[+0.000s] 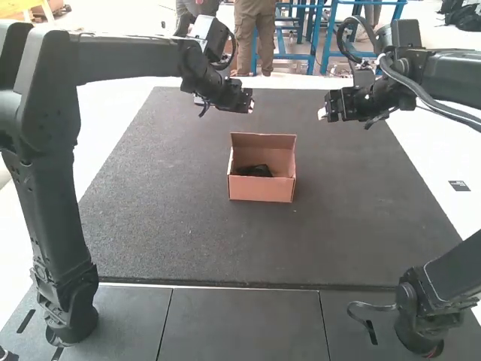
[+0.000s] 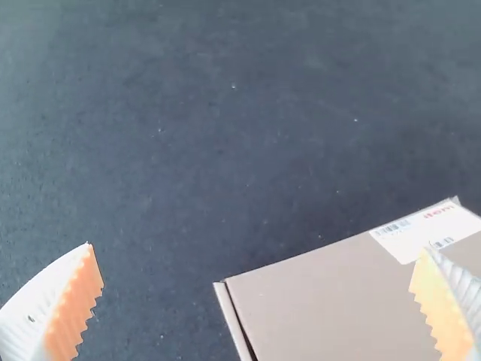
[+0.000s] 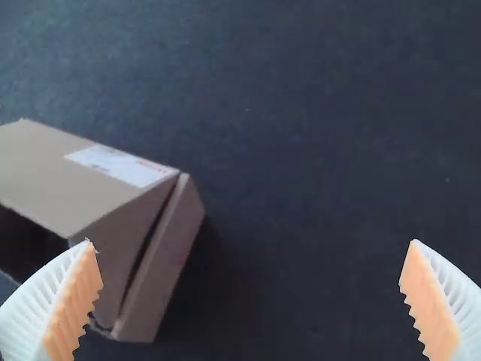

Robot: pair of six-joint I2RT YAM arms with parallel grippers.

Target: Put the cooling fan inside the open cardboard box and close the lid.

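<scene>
**Two arms over a black mat (image 1: 150,195), high view.** The left gripper (image 1: 242,102) and the right gripper (image 1: 328,107) hang in the air, facing each other across a gap, and neither touches anything. Both sets of jaws stand wide apart and hold nothing. The cardboard box (image 1: 261,178) rests on the mat below the gap between the two grippers, on the near side of them and well apart from both. Its lid (image 1: 263,141) stands upright along the far wall, the side closest to the jaws, so the box is open at the top. The cooling fan (image 1: 254,171), a dark shape too dim for detail, lies inside the box, lower than either gripper and between them.

**Left wrist view.** The white ribbed fingers (image 2: 52,316) with orange pads are spread. A plain brown face of the box lies beneath the span of the jaws, running from about midway between them to under one finger. A white label (image 2: 425,226) sits on that face, just beside that finger. Bare mat lies under the other finger.

**Right wrist view.** The jaws are likewise spread. A corner of the box, with a folded side flap, lies beneath one finger; the other finger is over bare mat, well clear of the cardboard
</scene>
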